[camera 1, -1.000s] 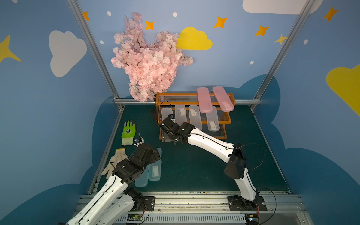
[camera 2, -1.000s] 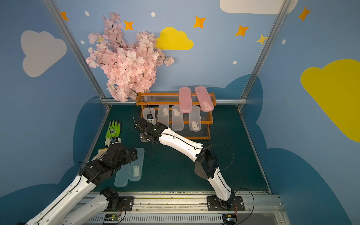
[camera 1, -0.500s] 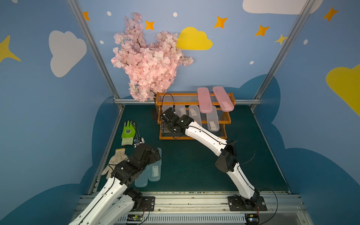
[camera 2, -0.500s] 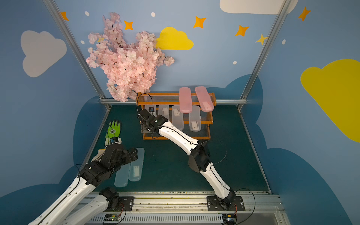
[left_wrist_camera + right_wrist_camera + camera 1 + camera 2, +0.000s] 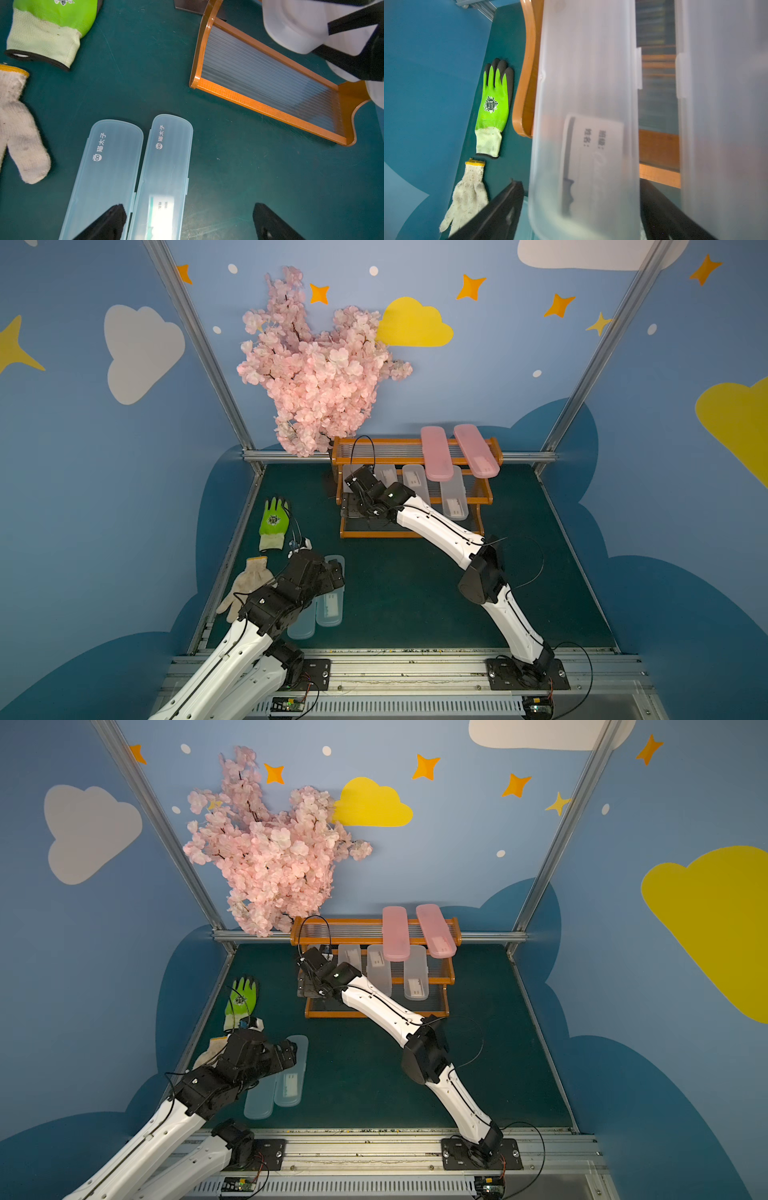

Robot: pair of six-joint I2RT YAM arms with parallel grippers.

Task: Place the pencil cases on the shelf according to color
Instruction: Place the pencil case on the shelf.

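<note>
The shelf (image 5: pixel 411 534) stands at the back of the mat, with two pink pencil cases (image 5: pixel 434 452) (image 5: pixel 476 450) on its top tier. Clear cases (image 5: pixel 415 483) (image 5: pixel 454 497) lie on the middle tier. My right gripper (image 5: pixel 353 506) is at that tier's left end. It is open around another clear case (image 5: pixel 583 83) with a white label, and one finger (image 5: pixel 508 203) stands off the case's side. Two pale blue cases (image 5: pixel 330 605) (image 5: pixel 301 626) lie side by side on the mat. My left gripper (image 5: pixel 191 222) hovers open above them, holding nothing.
A green glove (image 5: pixel 274 522) and a beige knit glove (image 5: pixel 245 585) lie on the mat left of the blue cases. A pink blossom branch (image 5: pixel 316 377) hangs over the shelf's back left corner. Metal frame posts border the mat.
My right gripper carried the clear case up to the left end of the middle tier and its jaws spread wider. The left arm shifted slightly over the blue cases.
</note>
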